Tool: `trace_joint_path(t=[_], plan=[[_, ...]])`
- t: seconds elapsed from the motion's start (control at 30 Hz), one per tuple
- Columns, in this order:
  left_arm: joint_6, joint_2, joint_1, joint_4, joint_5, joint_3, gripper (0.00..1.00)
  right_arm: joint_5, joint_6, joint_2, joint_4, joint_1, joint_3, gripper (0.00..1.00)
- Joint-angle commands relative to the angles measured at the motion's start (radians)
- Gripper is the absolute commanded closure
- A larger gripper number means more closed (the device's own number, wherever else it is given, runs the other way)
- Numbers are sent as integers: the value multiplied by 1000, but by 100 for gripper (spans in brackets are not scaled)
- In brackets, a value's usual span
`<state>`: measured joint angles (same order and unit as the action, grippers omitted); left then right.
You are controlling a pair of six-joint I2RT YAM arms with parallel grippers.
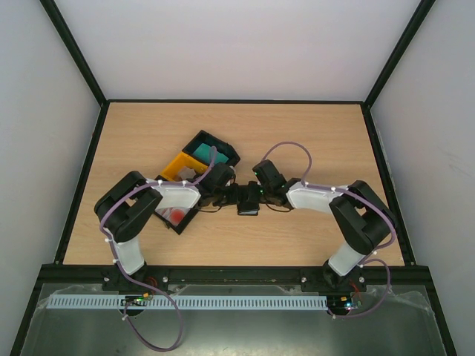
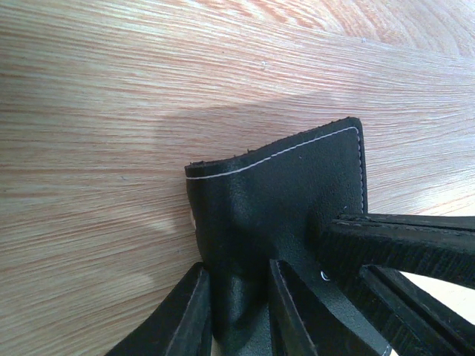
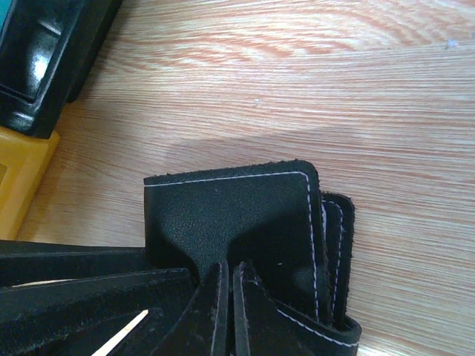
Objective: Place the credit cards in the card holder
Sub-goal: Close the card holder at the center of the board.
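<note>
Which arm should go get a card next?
Probably left. Both grippers grip the card holder, but the left gripper sits nearest the teal credit cards in the black tray; the right gripper is on the far side and could hold the holder steady.

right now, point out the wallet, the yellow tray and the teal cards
wallet (image 3: 230,215): right wrist view, on its stitched front flap
yellow tray (image 1: 179,165): top view, on its yellow rim
teal cards (image 1: 205,152): top view, middle of the stack

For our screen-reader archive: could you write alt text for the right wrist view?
The right pincer pinches a flap of the black card holder over a wooden table; a black tray and a yellow tray sit upper left.
</note>
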<state>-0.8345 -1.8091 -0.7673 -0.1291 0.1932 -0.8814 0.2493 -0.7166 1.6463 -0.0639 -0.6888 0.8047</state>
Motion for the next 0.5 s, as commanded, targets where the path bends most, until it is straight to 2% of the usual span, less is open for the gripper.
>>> trace_joint_path(t=[0.0, 0.33, 0.47], plan=[[3, -36, -19, 37, 32, 21, 77, -6, -21, 31, -68, -14, -89, 98], [2, -46, -19, 51, 26, 13, 81, 45, -55, 19, 7, -14, -202, 98], [1, -48, -19, 55, 22, 13, 82, 20, -66, 43, 24, -30, -247, 98]])
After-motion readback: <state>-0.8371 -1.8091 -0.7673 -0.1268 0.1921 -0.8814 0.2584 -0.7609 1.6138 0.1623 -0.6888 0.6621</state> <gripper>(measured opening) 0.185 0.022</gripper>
